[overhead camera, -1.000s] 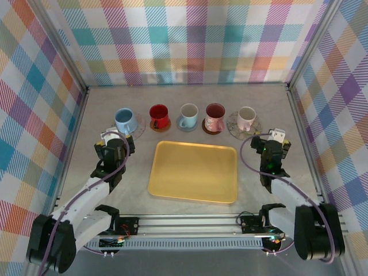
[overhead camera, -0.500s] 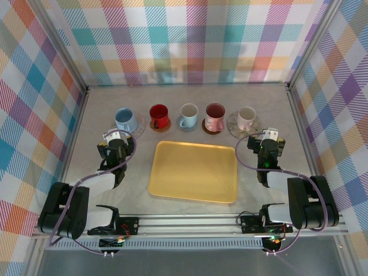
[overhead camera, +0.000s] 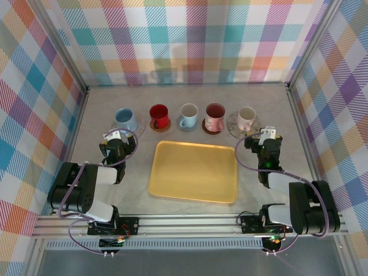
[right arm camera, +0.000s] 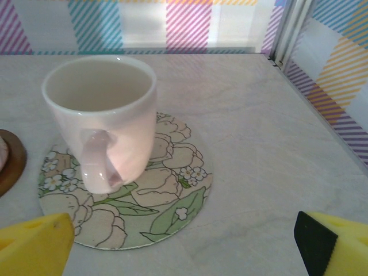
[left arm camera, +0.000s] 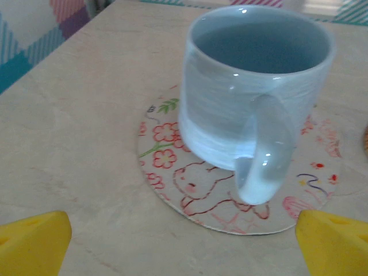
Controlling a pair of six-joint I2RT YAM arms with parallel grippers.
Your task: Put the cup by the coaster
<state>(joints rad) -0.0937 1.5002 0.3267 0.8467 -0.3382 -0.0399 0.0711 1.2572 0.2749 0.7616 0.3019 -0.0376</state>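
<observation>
Walls [overhead camera: 40, 115] hem both sides; bare table [overhead camera: 264, 103] rings the tray [overhead camera: 192, 171]. Blue cup [left arm camera: 253, 86] stands just beyond the spread left gripper [left arm camera: 184, 244], pink cup [right arm camera: 103, 121] beyond the spread right gripper [right arm camera: 183, 244].

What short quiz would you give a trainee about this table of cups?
1. True or false: a cup stands on the yellow tray.
2. How many cups are in the row of cups behind the tray? A) three B) five C) seven
3. Fill in: in the left wrist view, the blue cup stands on a coaster with its handle turned ___ the camera.

Key: 1. False, the tray is bare. 2. B. 3. toward.
</observation>
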